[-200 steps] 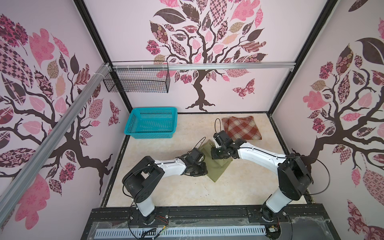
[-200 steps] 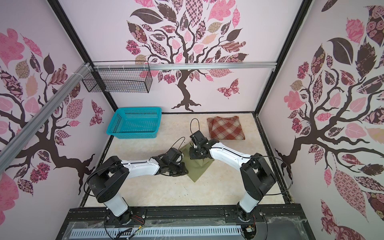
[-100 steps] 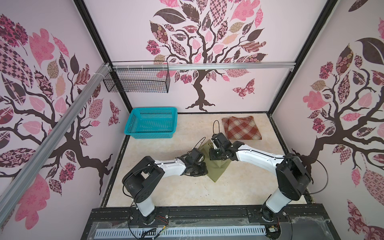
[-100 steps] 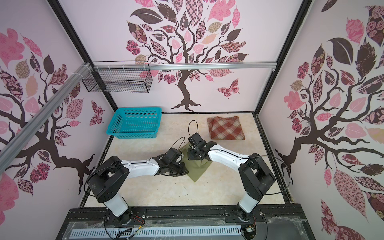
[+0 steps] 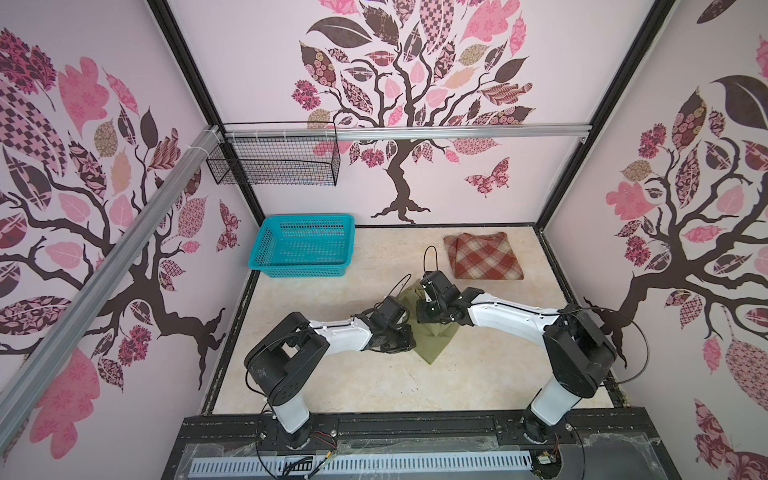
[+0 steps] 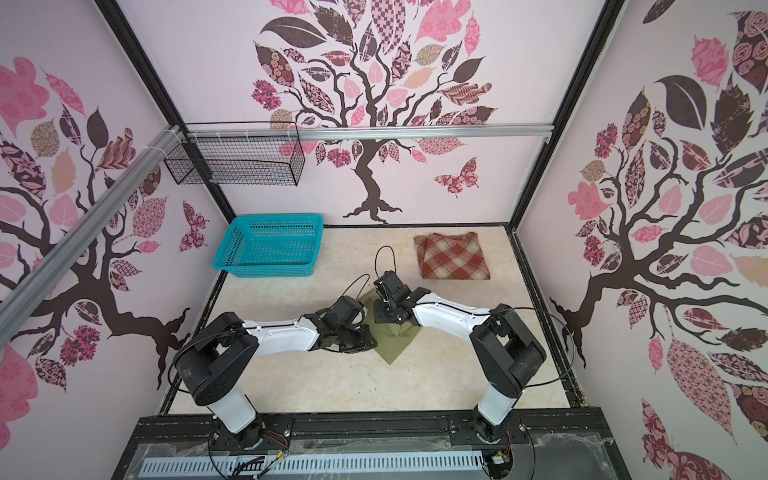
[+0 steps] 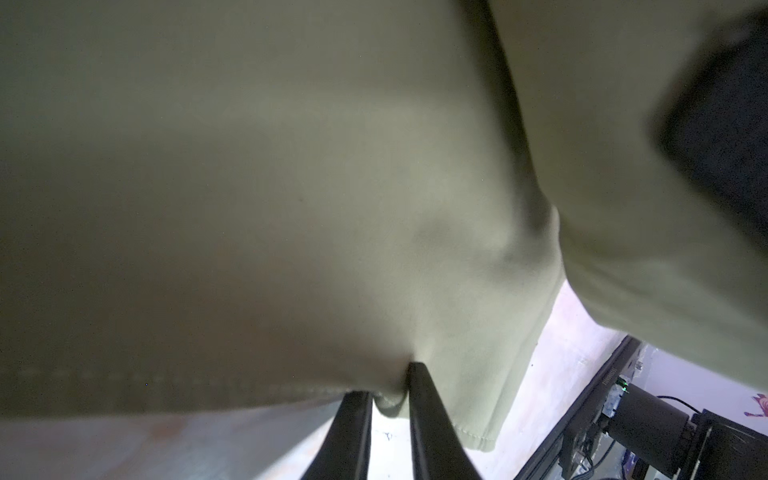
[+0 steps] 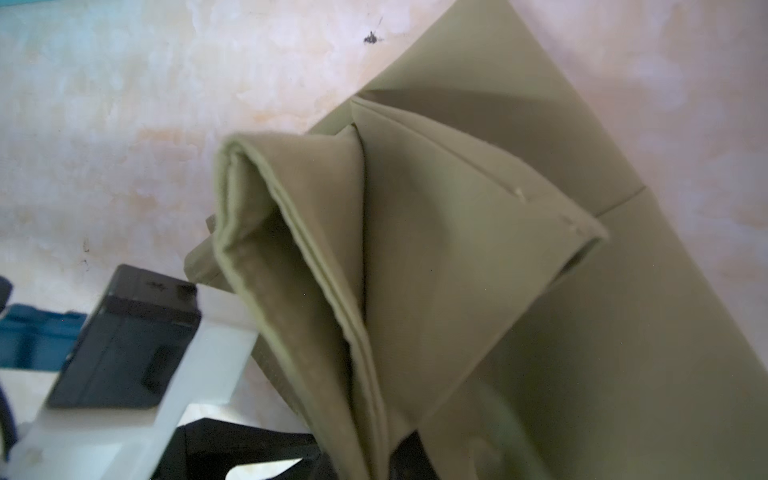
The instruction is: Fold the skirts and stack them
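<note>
The olive-green skirt (image 5: 432, 345) (image 6: 392, 345) lies mid-table, partly lifted between both arms. My left gripper (image 5: 406, 338) (image 6: 370, 338) is part open around a small bit of its edge (image 7: 388, 380), and the cloth (image 7: 291, 166) drapes over the left wrist camera. My right gripper (image 5: 430, 313) (image 6: 388, 316) is shut on a raised, layered fold of the same skirt (image 8: 457, 249); its jaws (image 8: 368, 453) are mostly buried in the fabric. The rust-red and cream plaid skirt (image 5: 484, 257) (image 6: 453, 257) lies folded at the back right, apart from both grippers.
A turquoise plastic basket (image 5: 297, 266) (image 6: 262, 266) stands at the back left of the table, close behind the left arm. A black wire basket (image 5: 274, 162) hangs on the wall rail above it. Bare cream tabletop (image 5: 374, 382) lies in front of the arms.
My right gripper has drifted slightly leftward with the olive fold in it. The left arm and the plaid skirt have not moved.
</note>
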You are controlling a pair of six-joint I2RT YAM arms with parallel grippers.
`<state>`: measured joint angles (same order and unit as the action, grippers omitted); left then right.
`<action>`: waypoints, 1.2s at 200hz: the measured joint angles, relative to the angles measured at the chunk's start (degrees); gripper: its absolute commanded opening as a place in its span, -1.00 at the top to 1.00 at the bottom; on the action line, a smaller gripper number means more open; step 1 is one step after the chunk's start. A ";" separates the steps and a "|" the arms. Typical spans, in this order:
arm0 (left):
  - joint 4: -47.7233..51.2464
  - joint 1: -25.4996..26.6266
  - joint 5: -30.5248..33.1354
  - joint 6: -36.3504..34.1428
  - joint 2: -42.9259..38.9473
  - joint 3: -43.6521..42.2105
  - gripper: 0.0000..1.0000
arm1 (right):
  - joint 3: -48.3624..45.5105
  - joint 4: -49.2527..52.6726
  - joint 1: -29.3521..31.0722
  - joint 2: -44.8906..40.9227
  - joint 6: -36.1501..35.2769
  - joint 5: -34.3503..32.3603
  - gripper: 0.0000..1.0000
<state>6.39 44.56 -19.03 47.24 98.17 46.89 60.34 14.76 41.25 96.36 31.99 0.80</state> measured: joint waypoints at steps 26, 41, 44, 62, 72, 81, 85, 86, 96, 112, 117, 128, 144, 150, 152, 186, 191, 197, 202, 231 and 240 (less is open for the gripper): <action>-0.37 0.00 -0.13 0.20 0.00 -0.13 0.59 | -1.95 -2.29 0.09 0.42 0.24 0.00 1.00; -0.37 0.00 -0.13 0.33 0.00 -0.13 0.59 | -2.49 -3.19 0.22 1.42 0.35 0.02 1.00; -0.37 0.00 -0.13 0.35 0.00 -0.13 0.58 | -2.60 -3.43 0.22 1.60 0.37 0.02 1.00; -0.46 0.00 -0.13 0.42 -0.02 -0.22 0.59 | -3.06 -4.17 0.37 2.19 0.39 0.02 1.00; -0.72 0.00 -0.13 0.57 -0.13 -0.42 0.59 | -3.10 -4.57 0.48 2.27 0.39 0.02 1.00; -0.87 0.02 -0.11 0.68 -0.42 -0.74 0.59 | -3.10 -4.81 0.61 2.27 0.42 -0.11 1.00; -0.90 0.02 -0.11 0.76 -0.57 -0.92 0.59 | -3.10 -4.92 0.70 2.27 0.39 -0.17 1.00; -0.90 0.02 -0.09 0.76 -0.61 -0.94 0.59 | -3.10 -4.94 0.70 2.27 0.39 -0.20 1.00; -0.76 0.02 0.02 0.87 -1.03 -1.27 0.59 | -3.10 -5.14 0.87 2.27 0.39 -0.35 0.98; -0.44 0.02 0.35 1.07 -1.88 -1.92 0.59 | -3.10 -5.27 1.07 2.27 0.39 -0.59 0.91; -0.20 0.02 0.42 1.25 -2.27 -2.14 0.59 | -3.10 -5.31 1.11 2.27 0.39 -0.59 0.89; 0.37 0.00 0.55 1.49 -3.34 -2.71 0.59 | -3.10 -5.44 1.14 2.27 0.42 -0.59 0.84; 1.22 -0.20 0.72 2.29 -5.73 -3.67 0.59 | -3.10 -5.68 1.25 2.27 0.57 -0.61 0.73; 1.60 -0.33 0.74 2.51 -6.80 -4.07 0.59 | -3.10 -5.77 1.33 2.27 0.61 -0.61 0.62; 1.64 -0.39 0.79 2.58 -7.17 -4.26 0.59 | -3.10 -5.79 1.36 2.27 0.59 -0.61 0.58; 3.19 -3.37 0.74 4.13 -13.79 -7.26 0.58 | -3.10 -6.25 1.92 2.27 0.87 -0.57 0.43; 3.48 -3.96 0.72 4.22 -14.49 -7.56 0.58 | -3.10 -6.27 2.05 2.27 0.94 -0.57 0.37; 3.93 -4.70 0.74 4.26 -15.26 -7.85 0.58 | -3.10 -6.36 2.14 2.27 1.09 -0.57 0.34; 4.24 -5.22 0.76 4.28 -15.78 -8.04 0.58 | -3.10 -6.40 2.21 2.27 1.14 -0.57 0.32; 6.38 -7.56 1.07 4.13 -17.84 -8.50 0.58 | -3.10 -6.45 2.62 2.27 1.18 -0.55 0.19; 6.71 -7.76 1.25 3.98 -18.05 -8.50 0.58 | -3.10 -6.45 2.73 2.27 1.14 -0.57 0.16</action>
<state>13.10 36.80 -17.78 51.22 80.12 38.39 57.23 8.32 43.99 98.63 33.12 0.23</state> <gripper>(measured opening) 0.211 0.401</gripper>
